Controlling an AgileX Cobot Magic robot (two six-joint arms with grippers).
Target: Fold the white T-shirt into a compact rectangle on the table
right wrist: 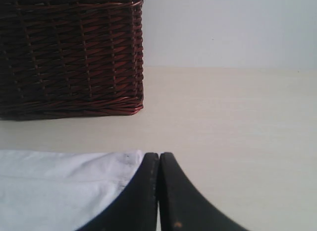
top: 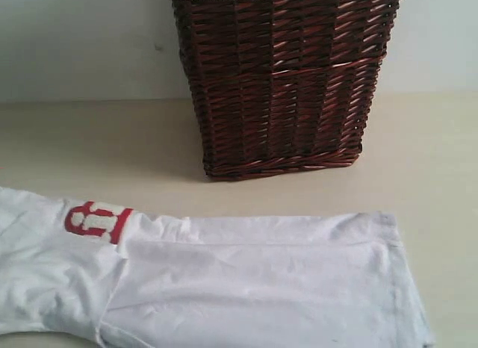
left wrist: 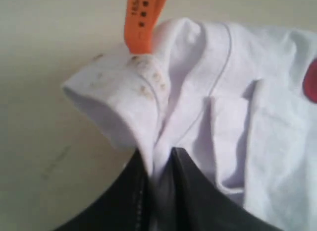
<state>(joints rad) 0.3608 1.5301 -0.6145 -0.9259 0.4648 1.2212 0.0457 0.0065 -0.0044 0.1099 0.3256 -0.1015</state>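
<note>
Fabric at the collar (left wrist: 148, 92) of the white T-shirt (top: 254, 281) is pinched between the jaws of the left gripper (left wrist: 159, 164), close to the orange neck tag (left wrist: 141, 20), probably to lift that end for a fold. The right gripper (right wrist: 158, 164) is clenched on nothing beside the hem corner. The shirt lies flattened along the near edge of the table (top: 433, 176), a pale smooth worktop; a dark wicker basket (top: 284, 87) stands toward its far edge, before a plain whitish wall (top: 75, 42)

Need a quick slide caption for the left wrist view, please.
The left gripper pinches the white T-shirt at its collar, close to the orange neck tag.
</note>
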